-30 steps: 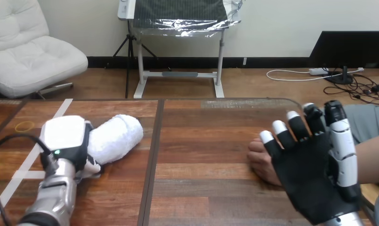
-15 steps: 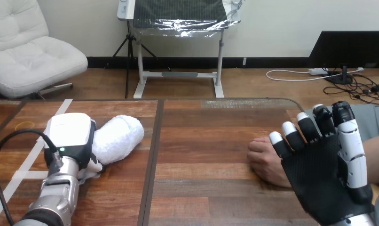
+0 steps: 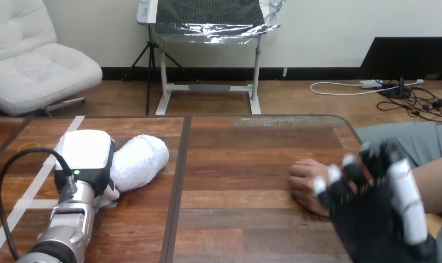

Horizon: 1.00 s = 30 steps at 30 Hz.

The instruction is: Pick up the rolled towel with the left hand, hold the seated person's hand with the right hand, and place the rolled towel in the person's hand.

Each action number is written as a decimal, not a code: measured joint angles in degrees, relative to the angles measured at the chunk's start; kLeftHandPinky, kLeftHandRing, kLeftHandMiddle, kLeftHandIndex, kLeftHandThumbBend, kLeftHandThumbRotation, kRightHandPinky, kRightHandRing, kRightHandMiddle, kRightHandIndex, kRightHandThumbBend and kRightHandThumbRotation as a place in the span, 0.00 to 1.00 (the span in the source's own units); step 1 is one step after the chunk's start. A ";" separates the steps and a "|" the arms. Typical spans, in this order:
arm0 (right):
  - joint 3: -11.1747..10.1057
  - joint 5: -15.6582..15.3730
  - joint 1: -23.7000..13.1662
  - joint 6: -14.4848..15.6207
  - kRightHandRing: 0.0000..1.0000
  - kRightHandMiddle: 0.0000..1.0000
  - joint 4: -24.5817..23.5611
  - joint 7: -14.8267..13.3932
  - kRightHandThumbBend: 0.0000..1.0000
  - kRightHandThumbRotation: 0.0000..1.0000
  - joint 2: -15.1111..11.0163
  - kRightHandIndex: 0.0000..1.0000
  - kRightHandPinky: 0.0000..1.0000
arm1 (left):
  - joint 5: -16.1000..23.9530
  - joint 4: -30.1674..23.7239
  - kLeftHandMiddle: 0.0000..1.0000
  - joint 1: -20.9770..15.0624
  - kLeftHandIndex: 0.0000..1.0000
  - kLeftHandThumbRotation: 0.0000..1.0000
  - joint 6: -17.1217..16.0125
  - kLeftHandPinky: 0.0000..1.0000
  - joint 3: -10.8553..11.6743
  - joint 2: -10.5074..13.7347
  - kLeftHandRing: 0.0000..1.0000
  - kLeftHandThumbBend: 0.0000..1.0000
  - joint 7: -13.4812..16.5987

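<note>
Lying on the left half of the wooden tabletop [image 3: 246,159], the rolled towel [image 3: 142,160] sat at a slant, its free rounded end pointing away and toward the seam between the two table boards. The robot's left hand [image 3: 86,159] was set against the towel's near end and covered it. The white shell of its back was turned up to the camera, and the silver forearm [image 3: 65,230] reached in from the bottom left corner. Whether that hand had closed on the towel could not be told, since its back hid whatever lay beneath. The towel itself rested on the wood, touching the hand.

On the right half, the person's hand [image 3: 305,183] lay on the tabletop as a loose fist, knuckles toward the middle, the forearm leading off to the right edge. The robot's right hand [image 3: 372,219] stood just in front of it, nearer the camera. Its dark palm faced the camera and its fingers [image 3: 335,176] were spread and nearly straight, pointing up and slightly left. It gripped nothing. Its fingertips overlapped the wrist side of the person's hand, but whether they touched could not be told.

The two robot hands were well apart, with bare wood between them. A white tape line [image 3: 74,121] crossed the tabletop's left part, and a small yellow ring [image 3: 28,146] lay near the far left corner, apart from the towel.
</note>
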 measured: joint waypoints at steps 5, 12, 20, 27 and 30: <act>0.99 -0.01 2.46 -0.38 0.25 0.34 0.01 -0.53 0.55 0.27 -0.29 0.37 0.19 | -0.01 0.43 0.37 0.00 0.48 0.00 -0.34 0.23 -0.04 0.00 0.29 0.66 0.52; 2.24 0.44 3.86 -1.00 0.25 0.34 0.01 -0.96 0.55 0.27 -0.22 0.37 0.18 | -0.58 0.69 0.40 0.00 0.49 0.00 -1.87 0.26 0.10 0.00 0.32 0.66 0.70; 3.50 1.40 3.69 -1.73 0.26 0.35 0.01 -1.18 0.56 0.26 -0.21 0.37 0.19 | -2.33 0.89 0.45 0.09 0.51 0.00 -4.91 0.33 0.61 0.01 0.38 0.63 0.67; 4.05 1.42 3.64 -2.58 0.26 0.34 0.02 -1.58 0.56 0.27 -0.23 0.37 0.19 | -5.84 0.65 0.43 1.24 0.53 0.00 -10.82 0.31 2.91 0.10 0.37 0.59 1.03; 4.11 1.45 3.62 -2.91 0.26 0.34 0.02 -1.65 0.57 0.27 -0.24 0.37 0.19 | -7.74 -0.09 0.44 2.60 0.53 0.00 -14.28 0.31 4.34 0.10 0.37 0.57 1.67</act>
